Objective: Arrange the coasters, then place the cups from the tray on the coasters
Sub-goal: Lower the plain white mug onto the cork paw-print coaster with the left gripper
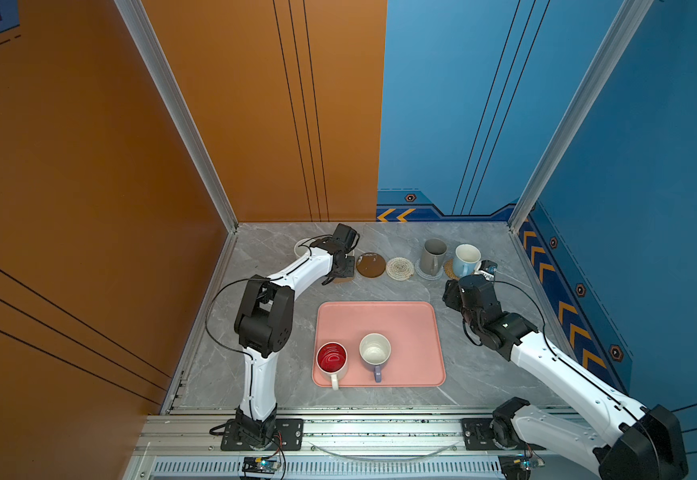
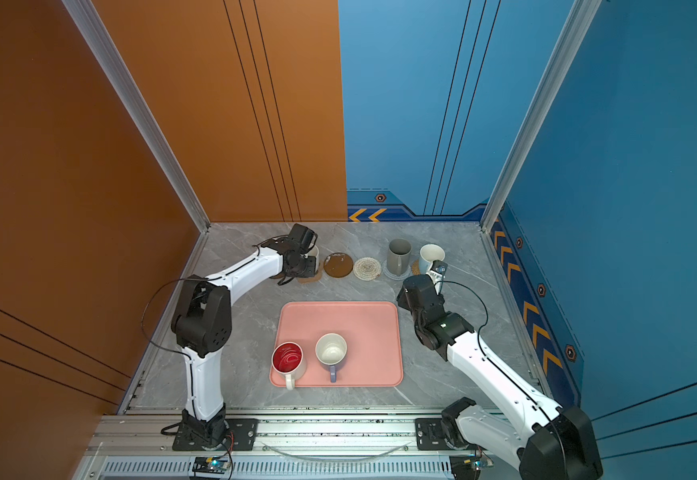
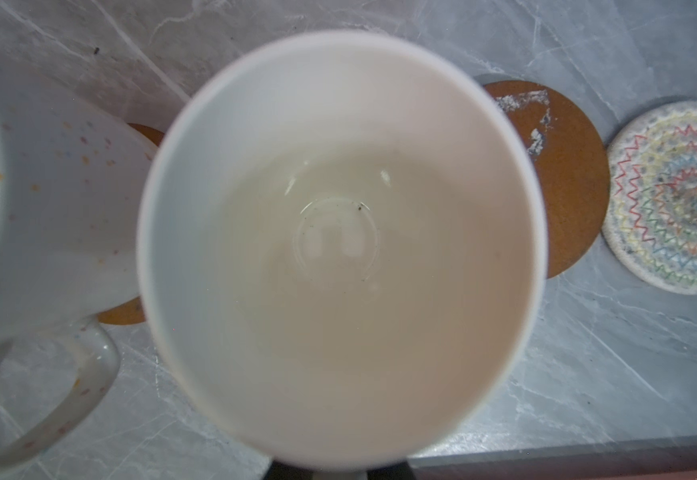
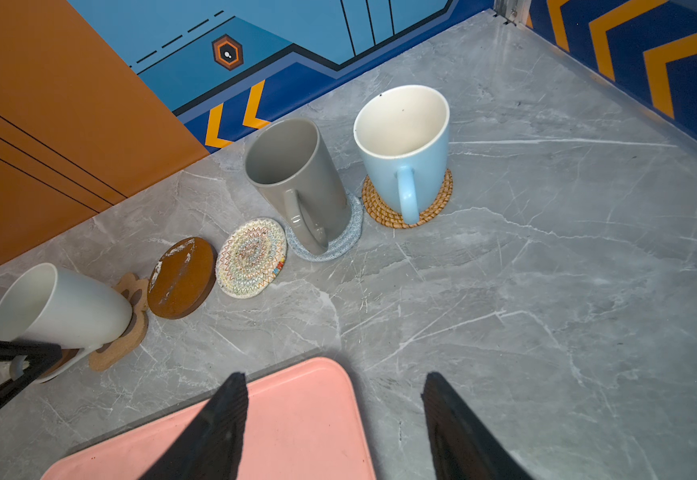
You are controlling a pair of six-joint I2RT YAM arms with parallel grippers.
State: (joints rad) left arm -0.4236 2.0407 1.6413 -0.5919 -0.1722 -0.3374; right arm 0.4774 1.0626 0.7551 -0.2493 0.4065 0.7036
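White plain ceramic mug (image 4: 60, 307) hangs from left gripper (image 1: 343, 266), fingers pinched on its handle, base over tan cork paw-print coaster (image 4: 132, 291); seated or not, cannot tell. Best to lower straight, base centred on the lobes, clear of the speckled white mug (image 3: 47, 208) just beside; let go only once flat. Right gripper (image 4: 336, 376) empty, fingers apart, over a corner of the salmon-pink rectangular tray (image 1: 400, 320). Held mug tall, glossy, empty, faint specks inside. Brown disc coaster (image 4: 182, 278) and cream woven round (image 4: 251, 257) bare. Red-lined white mug (image 1: 331, 357) and lavender mug (image 1: 375, 353) on tray.
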